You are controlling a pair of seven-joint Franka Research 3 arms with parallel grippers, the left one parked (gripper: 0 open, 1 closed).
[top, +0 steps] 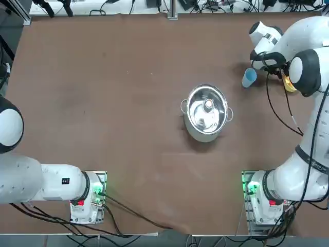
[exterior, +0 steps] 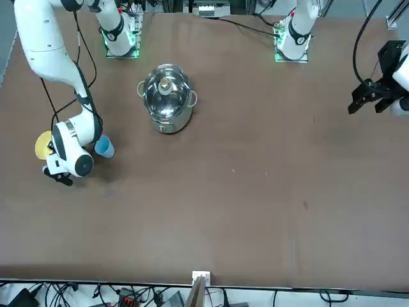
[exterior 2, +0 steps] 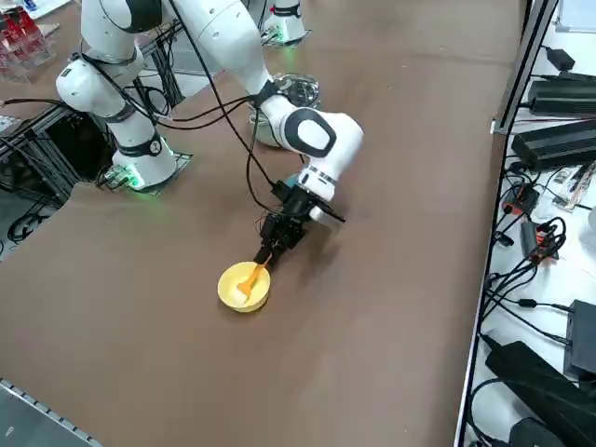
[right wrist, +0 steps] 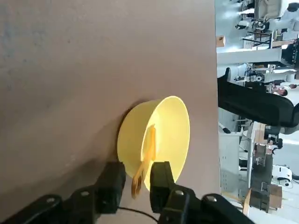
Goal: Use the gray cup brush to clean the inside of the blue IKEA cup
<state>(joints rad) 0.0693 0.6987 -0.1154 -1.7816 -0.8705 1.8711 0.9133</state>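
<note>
- Right tool open astride orange brush, which leans in yellow cup; pinch the slim, probably light, stiff protruding handle.
- Blue cup: overhead, pot's two o'clock; likely tips easily.

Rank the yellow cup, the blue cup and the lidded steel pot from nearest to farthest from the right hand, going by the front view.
1. Yellow cup: right at the hand.
2. Blue cup: a little way off, nearer the pot's side.
3. Lidded steel pot: well beyond the blue cup.
</note>
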